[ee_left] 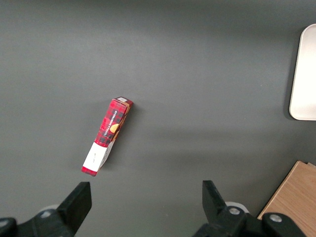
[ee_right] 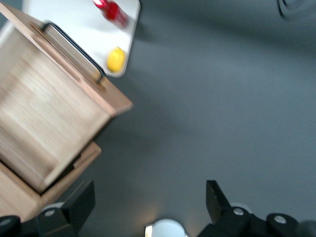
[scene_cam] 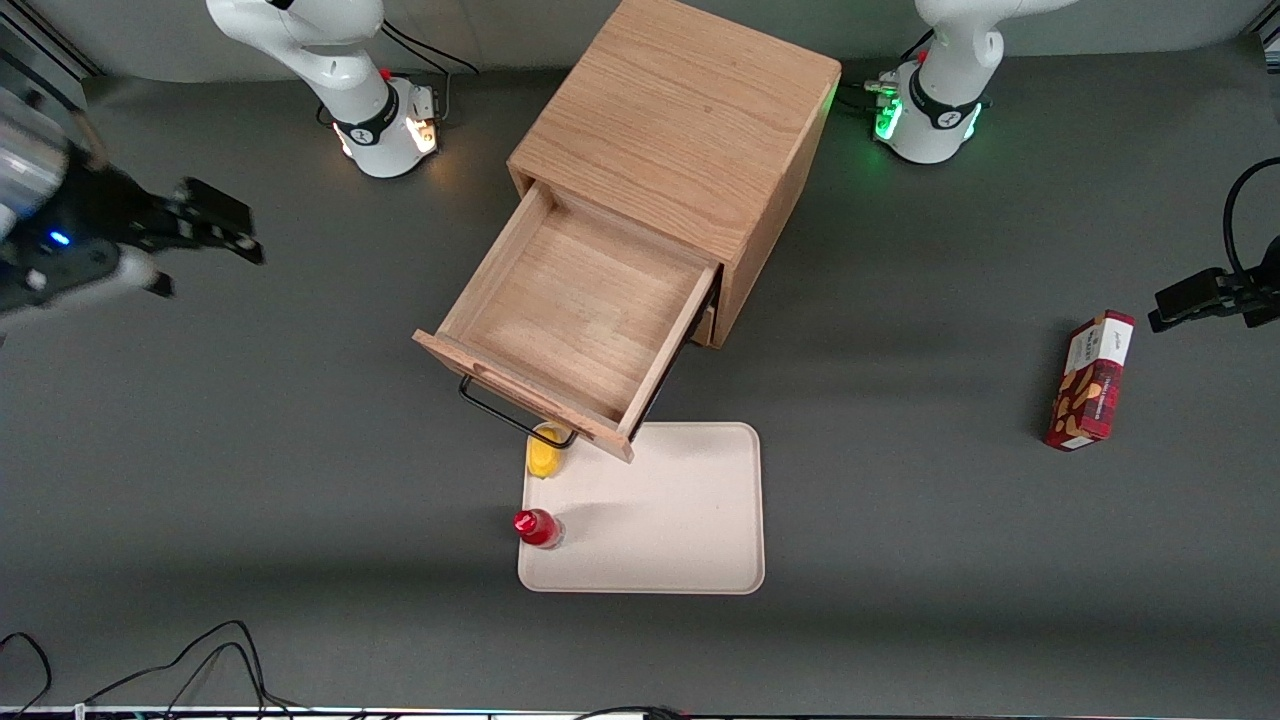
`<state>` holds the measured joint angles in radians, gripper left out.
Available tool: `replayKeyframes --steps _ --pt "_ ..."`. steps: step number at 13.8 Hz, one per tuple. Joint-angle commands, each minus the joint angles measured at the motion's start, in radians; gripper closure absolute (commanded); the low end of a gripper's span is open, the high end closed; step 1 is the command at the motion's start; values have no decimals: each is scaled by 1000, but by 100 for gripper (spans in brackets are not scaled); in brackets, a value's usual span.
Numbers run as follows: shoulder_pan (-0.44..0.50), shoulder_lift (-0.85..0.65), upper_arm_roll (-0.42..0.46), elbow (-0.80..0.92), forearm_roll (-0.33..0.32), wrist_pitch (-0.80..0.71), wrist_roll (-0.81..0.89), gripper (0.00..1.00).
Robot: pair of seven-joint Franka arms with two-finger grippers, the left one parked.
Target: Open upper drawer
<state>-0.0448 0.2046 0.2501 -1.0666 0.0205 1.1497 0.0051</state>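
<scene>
With the upper drawer (scene_cam: 575,320) fully out, my tool (scene_cam: 215,232) hangs open well clear; returning carelessly could knock it shut.

Tool (scene_cam: 215,228) hangs over bare tabletop (scene_cam: 250,420) toward the working arm's end, fingers spread, well apart from the cabinet (scene_cam: 690,140). Upper drawer (scene_cam: 575,310) juts out; its handle (scene_cam: 515,412) overhangs a yellow item (scene_cam: 543,452) on the tray (scene_cam: 680,520), a red bottle (scene_cam: 538,527) nearby.
</scene>
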Motion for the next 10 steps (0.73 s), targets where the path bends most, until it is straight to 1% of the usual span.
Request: replayKeyframes --steps 1,3,5,7,8,10 --pt "10 -186 -31 -227 -13 -27 172 0" --pt "3 -337 -57 -442 -10 72 182 0" --pt "3 -494 -104 -672 25 190 179 0" --pt "3 -621 -170 -856 30 298 176 0" --pt "5 -658 -182 -907 30 324 171 0" --pt "5 -657 -184 -909 21 326 165 0"
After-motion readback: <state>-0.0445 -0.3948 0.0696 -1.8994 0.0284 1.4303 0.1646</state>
